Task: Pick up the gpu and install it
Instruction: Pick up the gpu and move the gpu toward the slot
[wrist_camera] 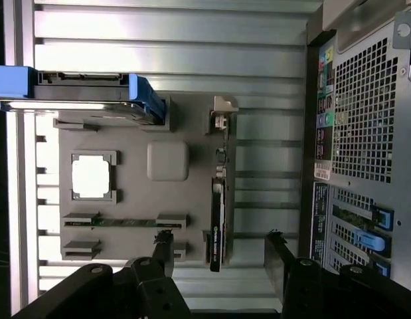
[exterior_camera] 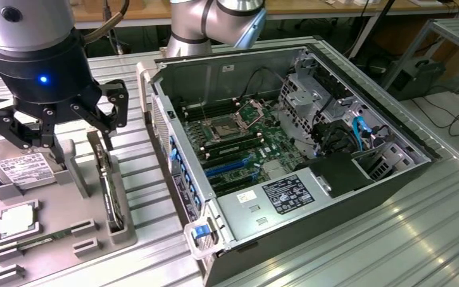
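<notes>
The gpu [exterior_camera: 112, 191] stands on its long edge in a slot of the grey parts tray [exterior_camera: 54, 263], a thin dark card with a pale metal bracket [wrist_camera: 222, 114] at one end. My gripper [exterior_camera: 64, 139] hovers just above the tray, open, with its black fingers spread to either side of the card. In the wrist view the gpu [wrist_camera: 218, 199] runs down the gap between the two fingertips [wrist_camera: 164, 244], and the gripper [wrist_camera: 220, 256] holds nothing. The open computer case [exterior_camera: 293, 149] lies to the exterior view's right, its blue expansion slots [exterior_camera: 231, 167] exposed.
The tray also carries a silver hard drive [exterior_camera: 18, 167] in a blue carrier [wrist_camera: 79, 96], a square processor [wrist_camera: 92, 176] and a narrow memory stick [wrist_camera: 125, 221]. The case's perforated rear panel [wrist_camera: 364, 119] stands close beside the tray. Ribbed metal table [exterior_camera: 405, 239] surrounds everything.
</notes>
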{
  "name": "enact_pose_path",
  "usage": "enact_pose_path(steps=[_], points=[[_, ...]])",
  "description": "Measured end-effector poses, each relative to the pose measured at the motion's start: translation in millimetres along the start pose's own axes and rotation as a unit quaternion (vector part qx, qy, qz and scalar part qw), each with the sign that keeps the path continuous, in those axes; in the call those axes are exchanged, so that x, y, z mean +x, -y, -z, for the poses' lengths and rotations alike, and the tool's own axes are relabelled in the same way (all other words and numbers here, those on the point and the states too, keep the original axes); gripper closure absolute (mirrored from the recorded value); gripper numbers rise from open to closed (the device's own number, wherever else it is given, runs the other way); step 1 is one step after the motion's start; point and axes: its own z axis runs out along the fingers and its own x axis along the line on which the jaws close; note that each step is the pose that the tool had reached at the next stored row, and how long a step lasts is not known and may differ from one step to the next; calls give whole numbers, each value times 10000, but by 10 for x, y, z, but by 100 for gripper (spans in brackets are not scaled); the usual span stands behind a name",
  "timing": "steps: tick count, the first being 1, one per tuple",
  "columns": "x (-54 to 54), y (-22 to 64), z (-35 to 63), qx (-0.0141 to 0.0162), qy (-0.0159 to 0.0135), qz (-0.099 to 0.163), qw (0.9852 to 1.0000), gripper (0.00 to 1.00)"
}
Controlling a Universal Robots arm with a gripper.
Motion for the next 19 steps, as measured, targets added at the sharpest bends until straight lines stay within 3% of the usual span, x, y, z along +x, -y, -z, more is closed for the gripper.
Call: enact_pose_path(steps=[3, 8, 19], points=[[1, -2, -27, 45, 3, 1, 10000, 34], [3, -15, -86, 85, 1, 1, 10000, 34], [7, -40, -303, 83, 2, 2, 10000, 34]])
